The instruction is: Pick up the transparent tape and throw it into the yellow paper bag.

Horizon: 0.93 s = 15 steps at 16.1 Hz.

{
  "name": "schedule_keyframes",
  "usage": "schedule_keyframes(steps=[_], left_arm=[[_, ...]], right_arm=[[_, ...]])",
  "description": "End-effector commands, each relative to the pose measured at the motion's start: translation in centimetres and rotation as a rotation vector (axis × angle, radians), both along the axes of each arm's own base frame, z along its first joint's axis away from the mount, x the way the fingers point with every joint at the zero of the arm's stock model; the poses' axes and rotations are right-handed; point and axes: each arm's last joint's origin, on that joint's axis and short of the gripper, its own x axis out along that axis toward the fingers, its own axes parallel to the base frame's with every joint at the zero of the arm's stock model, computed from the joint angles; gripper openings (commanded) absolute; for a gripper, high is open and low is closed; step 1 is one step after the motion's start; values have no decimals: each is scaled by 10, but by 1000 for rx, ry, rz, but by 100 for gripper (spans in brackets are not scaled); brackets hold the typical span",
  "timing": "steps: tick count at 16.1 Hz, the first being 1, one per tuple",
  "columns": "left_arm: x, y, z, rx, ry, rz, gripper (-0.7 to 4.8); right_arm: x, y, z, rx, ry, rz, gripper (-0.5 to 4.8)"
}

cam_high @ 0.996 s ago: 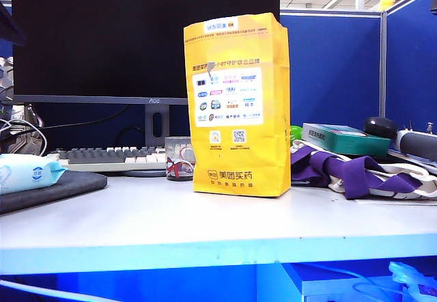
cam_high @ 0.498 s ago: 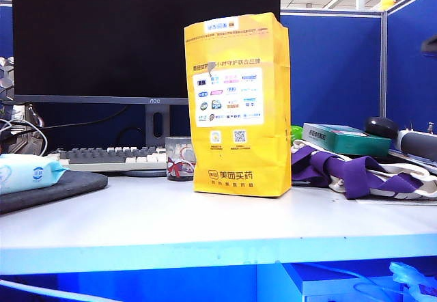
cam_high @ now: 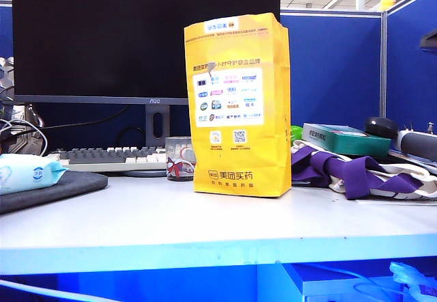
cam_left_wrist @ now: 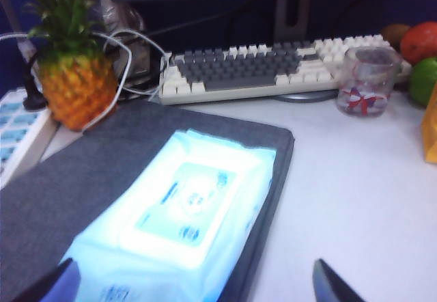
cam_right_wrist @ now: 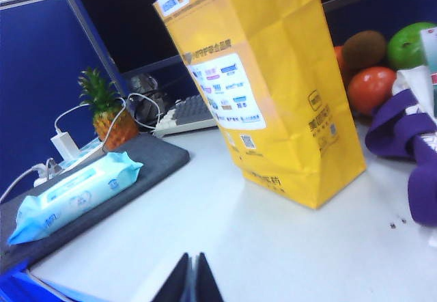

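Transparent tape is nowhere visible, likely inside the tall yellow paper bag (cam_high: 237,104); left claw (cam_left_wrist: 194,281) gapes empty over the wipes, right claw (cam_right_wrist: 189,280) pinched together, holding nothing

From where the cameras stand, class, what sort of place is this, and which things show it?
Most likely an office cubicle desk: a dark monitor above a keyboard, with blue partition walls behind the yellow paper bag.

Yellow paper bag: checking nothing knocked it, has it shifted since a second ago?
No. The yellow paper bag stands in the same spot beside the glass cup.
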Motion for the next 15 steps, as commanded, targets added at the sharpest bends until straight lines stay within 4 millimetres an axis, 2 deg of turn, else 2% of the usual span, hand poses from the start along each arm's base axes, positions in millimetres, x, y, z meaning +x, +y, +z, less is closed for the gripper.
schedule_keyframes(steps=[1, 6, 15], left_arm=[[0, 1, -2, -2, 17, 15, 479], [2, 2, -13, 3, 78, 20, 479], [1, 2, -14, 4, 81, 20, 479]], right_arm=[[1, 0, -6, -11, 41, 2, 22], [1, 0, -7, -15, 50, 2, 22], [1, 0, -7, -14, 50, 1, 22]])
